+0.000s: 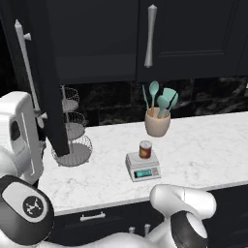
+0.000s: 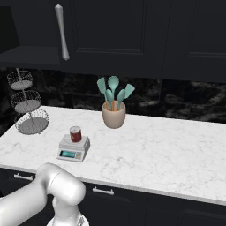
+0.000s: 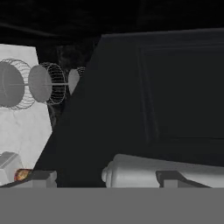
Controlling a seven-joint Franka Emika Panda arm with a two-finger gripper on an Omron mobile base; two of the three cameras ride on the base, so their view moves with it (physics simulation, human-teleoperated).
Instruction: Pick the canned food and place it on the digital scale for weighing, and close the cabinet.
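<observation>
The canned food [image 1: 145,149] [image 2: 75,133], a small dark-red tin, stands upright on the pale-grey digital scale [image 1: 143,166] [image 2: 73,148] mid-counter. The black cabinet [image 1: 193,38] [image 2: 110,31] has its left door [image 1: 48,87] swung out towards me, with the long silver handle [image 1: 26,72] on it. My white hand [image 1: 22,138] is right beside that door's lower edge. In the hand view my gripper [image 3: 108,178] faces the door panel [image 3: 144,100]. Its fingers are apart and the handle's end [image 3: 131,173] lies across between them. Nothing is held.
A three-tier wire basket [image 1: 72,133] [image 2: 27,106] stands on the marble counter [image 1: 203,145] behind the open door. A beige crock of teal utensils [image 1: 157,118] [image 2: 114,110] sits behind the scale. Lower cupboards with short handles [image 2: 103,190] run below the counter's front edge.
</observation>
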